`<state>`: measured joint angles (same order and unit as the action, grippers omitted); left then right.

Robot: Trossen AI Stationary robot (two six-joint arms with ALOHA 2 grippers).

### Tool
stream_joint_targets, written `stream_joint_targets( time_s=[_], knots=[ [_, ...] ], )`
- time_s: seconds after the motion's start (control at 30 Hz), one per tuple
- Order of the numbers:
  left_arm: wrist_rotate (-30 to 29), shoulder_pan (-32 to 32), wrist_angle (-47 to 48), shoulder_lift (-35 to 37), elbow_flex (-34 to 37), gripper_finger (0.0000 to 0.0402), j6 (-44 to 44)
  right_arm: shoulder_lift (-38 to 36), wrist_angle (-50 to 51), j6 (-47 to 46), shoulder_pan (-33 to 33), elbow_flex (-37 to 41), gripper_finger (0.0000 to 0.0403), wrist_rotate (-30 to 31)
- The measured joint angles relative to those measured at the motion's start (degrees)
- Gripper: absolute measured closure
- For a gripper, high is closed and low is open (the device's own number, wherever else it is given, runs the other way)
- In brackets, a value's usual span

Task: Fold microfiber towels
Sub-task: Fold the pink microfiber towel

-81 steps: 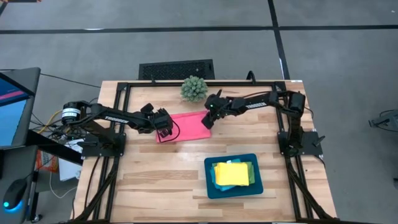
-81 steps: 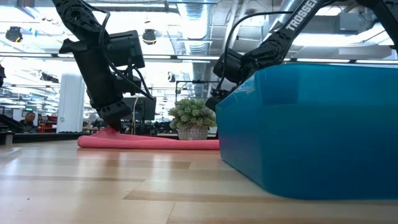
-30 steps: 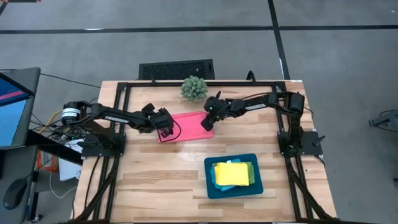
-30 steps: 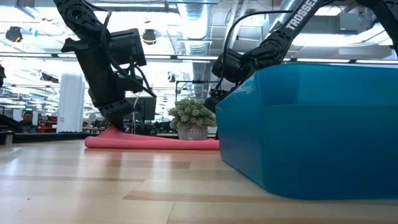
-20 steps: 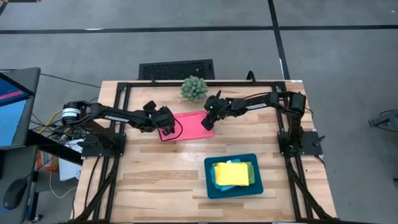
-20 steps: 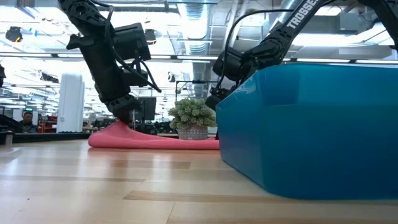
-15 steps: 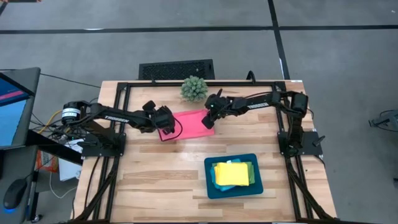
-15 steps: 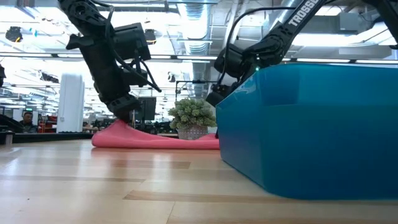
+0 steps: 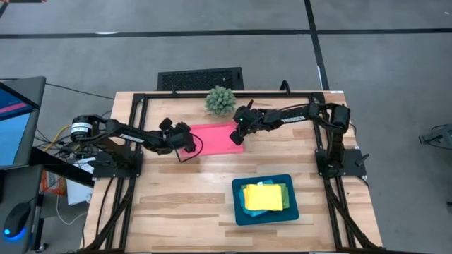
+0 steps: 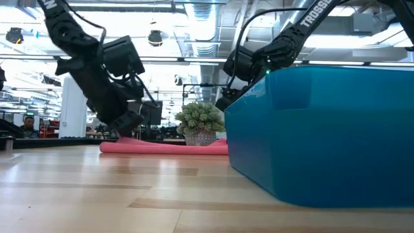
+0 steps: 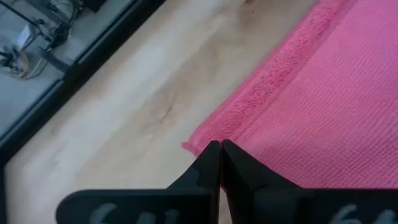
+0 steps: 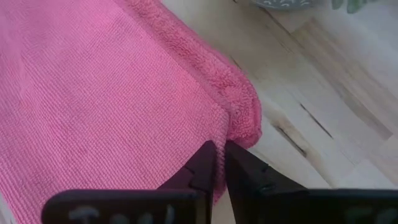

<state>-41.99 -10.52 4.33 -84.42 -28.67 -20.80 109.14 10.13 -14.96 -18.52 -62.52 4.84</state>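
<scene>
L gripper (image 9: 185, 146) sits low at the left end of the pink towel (image 9: 212, 137), fingers (image 11: 210, 163) pressed fully together; in the L wrist view their tips sit at the towel's corner, but whether cloth is pinched between them can't be told. R gripper (image 9: 237, 137) is at the towel's opposite end, near the plant (image 9: 219, 101); its fingers (image 12: 205, 163) are nearly closed w/ just a thin gap, tips down on the thick hemmed corner of the pink cloth, apparently nipping it.

Pink towel lies flat on the wooden surface (image 9: 176, 204), stretched between the two grippers, toward the back-centre of the surface. In the low view it shows as a low pink strip (image 10: 168, 147) running from the L arm toward the plant pot (image 10: 199, 137).

Well apart, nearer the front right, the teal tray (image 9: 239, 209) holds a stack w/ the yellow towel (image 9: 263, 196) on top; a green edge (image 9: 287, 200) and a sliver of blue peek out beneath it.
</scene>
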Motion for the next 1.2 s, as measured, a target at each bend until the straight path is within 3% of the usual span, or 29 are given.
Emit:
stream_joint_targets(
  time_s=[0.43, 0.57, 0.83, 1.0, 1.2],
  knots=[
    [-5.9, -0.1, -11.8, -0.1, 3.8, 0.0401, 2.0, 0.0, -0.2, 0.0, 0.1, 0.0, 0.0343, 0.0],
    [-4.7, -1.1, -11.9, -0.5, 3.8, 0.0401, 2.1, 0.0, 0.0, 0.0, 0.1, 0.0, 0.0343, 0.0],
    [-0.8, -3.7, -19.1, -8.5, 3.8, 0.0400, 3.9, -2.1, 0.2, 0.3, 0.0, 0.0, 0.0343, 0.0],
    [-1.4, -3.8, -25.3, -13.0, 3.7, 0.0400, 4.7, -2.4, 1.9, 1.6, -0.3, 0.0, 0.0338, 0.0],
    [-2.0, -3.9, -27.9, -15.8, 3.6, 0.0400, 3.3, -2.1, 3.8, 1.9, -0.5, 0.0, 0.0297, 7.6]
  ],
)
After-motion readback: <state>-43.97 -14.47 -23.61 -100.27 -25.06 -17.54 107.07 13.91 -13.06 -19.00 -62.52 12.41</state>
